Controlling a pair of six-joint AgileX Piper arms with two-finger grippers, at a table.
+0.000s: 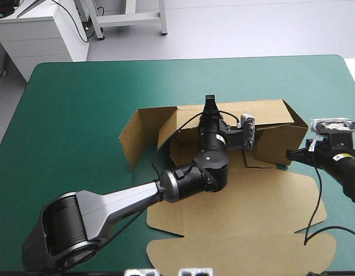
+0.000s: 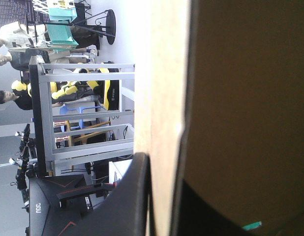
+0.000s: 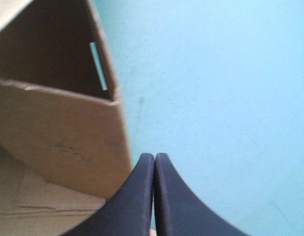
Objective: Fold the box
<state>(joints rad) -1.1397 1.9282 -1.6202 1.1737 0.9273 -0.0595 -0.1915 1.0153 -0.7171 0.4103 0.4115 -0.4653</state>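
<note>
surface (image 1: 80,115) teal-green | box (image 1: 252,201) mid-surface; far wall and end flaps raised; lid flat toward near edge | left gripper (image 1: 210,103) fingers clenched on far wall; step, by judgement: folding the right end flap while holding that wall; next calls for rolling it inward | right gripper (image 3: 155,162) fingers pressed together, empty, just beside right end | tray floor partly hidden; tab slots hard to make out

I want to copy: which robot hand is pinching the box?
The left gripper: it clamps the far wall of the box. The right gripper is shut empty beside it.
</note>
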